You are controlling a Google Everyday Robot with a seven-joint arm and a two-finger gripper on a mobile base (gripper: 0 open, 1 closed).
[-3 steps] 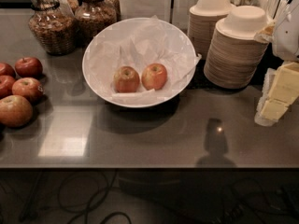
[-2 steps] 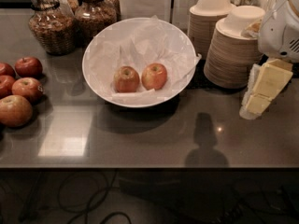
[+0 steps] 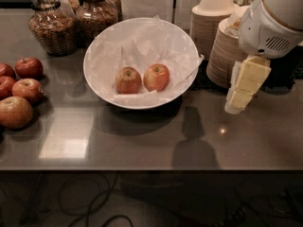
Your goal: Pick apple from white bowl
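Observation:
The white bowl (image 3: 93,52), wide and lined with crumpled white paper, stands on the grey counter at the back middle. Two apples lie side by side in it. The apple (image 3: 156,76) on the right is bright orange-red with pale yellow patches. The one on the left (image 3: 128,80) is duller and browner. My gripper (image 3: 242,90), cream-yellow under a white arm housing (image 3: 272,25), hangs above the counter to the right of the bowl. It is well clear of the bowl's rim and holds nothing that I can see.
Several darker red apples (image 3: 27,90) lie loose on the counter at the left edge. Four glass jars (image 3: 53,27) stand behind the bowl at the left. Stacks of tan disposable bowls (image 3: 212,25) stand at the back right, behind the gripper. The counter's front edge (image 3: 151,169) runs across below.
My arm has swung in from the right edge, carrying the gripper left toward the bowl. The apples and the bowl have not moved.

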